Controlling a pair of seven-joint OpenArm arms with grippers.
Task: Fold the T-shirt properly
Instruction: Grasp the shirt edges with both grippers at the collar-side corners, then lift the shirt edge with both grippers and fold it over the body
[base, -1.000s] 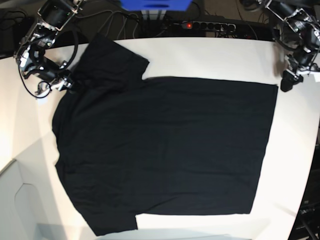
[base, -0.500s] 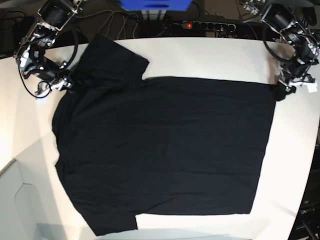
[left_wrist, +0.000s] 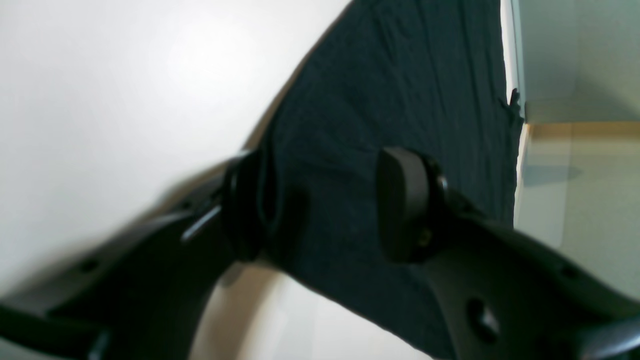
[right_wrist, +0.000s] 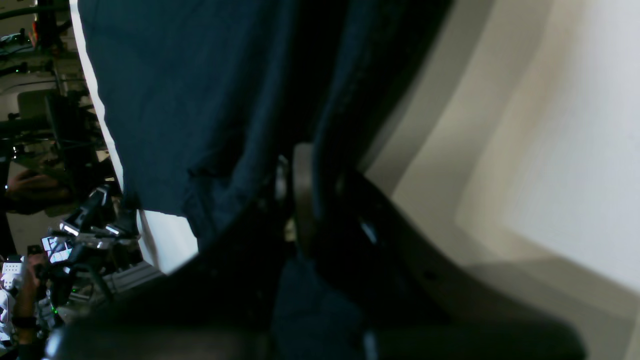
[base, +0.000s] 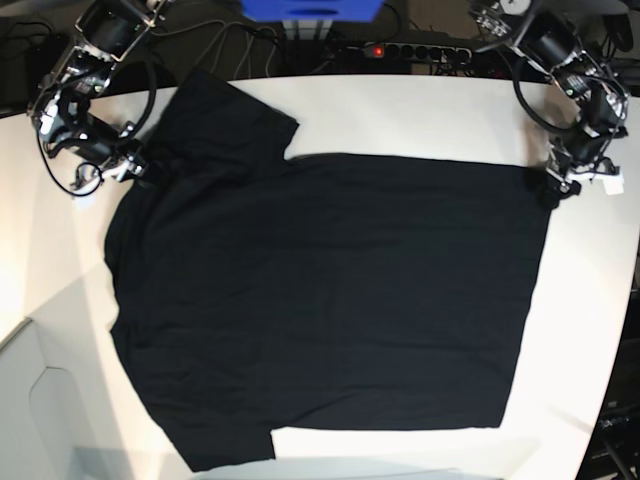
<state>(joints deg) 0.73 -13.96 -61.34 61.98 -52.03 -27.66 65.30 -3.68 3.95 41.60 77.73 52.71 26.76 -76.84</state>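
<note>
I saw the large plain black cloth T-shirt (base: 330, 300) lying flat on the white table (base: 420, 110), no print visible. My left gripper (left_wrist: 320, 207) sat at the hem corner, its jaws apart with the shirt's edge between them. My right gripper (right_wrist: 295, 200) was pinched together on shirt fabric near the sleeve.

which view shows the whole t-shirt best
The base view: the T-shirt lies spread flat, both sleeves and hem visible. The left wrist view shows only a hem corner, the right wrist view only bunched fabric near the sleeve.
</note>
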